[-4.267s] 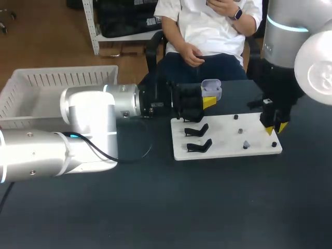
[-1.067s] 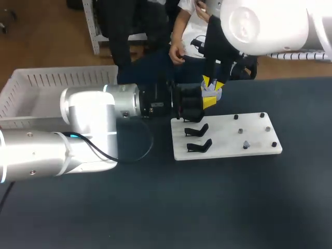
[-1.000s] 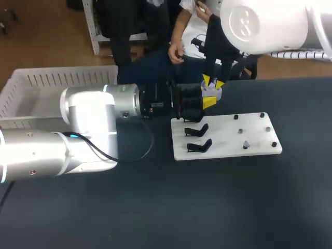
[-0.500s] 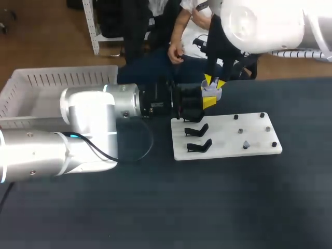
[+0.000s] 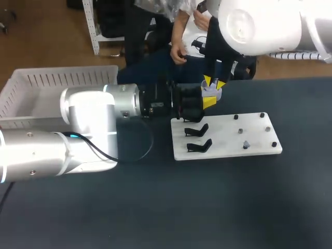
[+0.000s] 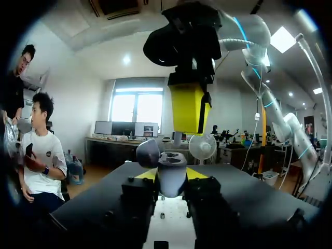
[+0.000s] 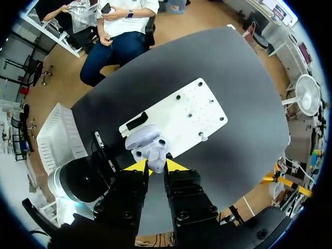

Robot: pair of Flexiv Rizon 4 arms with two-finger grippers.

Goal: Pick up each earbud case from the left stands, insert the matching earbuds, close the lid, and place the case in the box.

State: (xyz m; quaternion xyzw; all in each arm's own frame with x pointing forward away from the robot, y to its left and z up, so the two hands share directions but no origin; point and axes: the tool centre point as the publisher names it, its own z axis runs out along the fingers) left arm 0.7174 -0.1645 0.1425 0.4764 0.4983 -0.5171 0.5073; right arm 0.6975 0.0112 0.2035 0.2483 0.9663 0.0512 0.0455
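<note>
Two grippers are close together over the bench's (image 5: 155, 207) far edge in the head view: the left gripper (image 5: 207, 98) holds the earbud case (image 5: 211, 92) beside the white board's (image 5: 228, 144) far left corner, likely so the right gripper (image 5: 212, 82) can descend onto it. Left wrist view: the left gripper pinches the case from both sides, lid (image 6: 148, 152) open, steadying it for loading. Right wrist view: the right gripper hangs above the open case, most likely gripping something small.

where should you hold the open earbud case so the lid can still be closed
By its lower body, pinched from two opposite sides, as the left gripper holds the earbud case now. Its lid stands open above the body, so a low side grip likely leaves lid and opening free.
</note>
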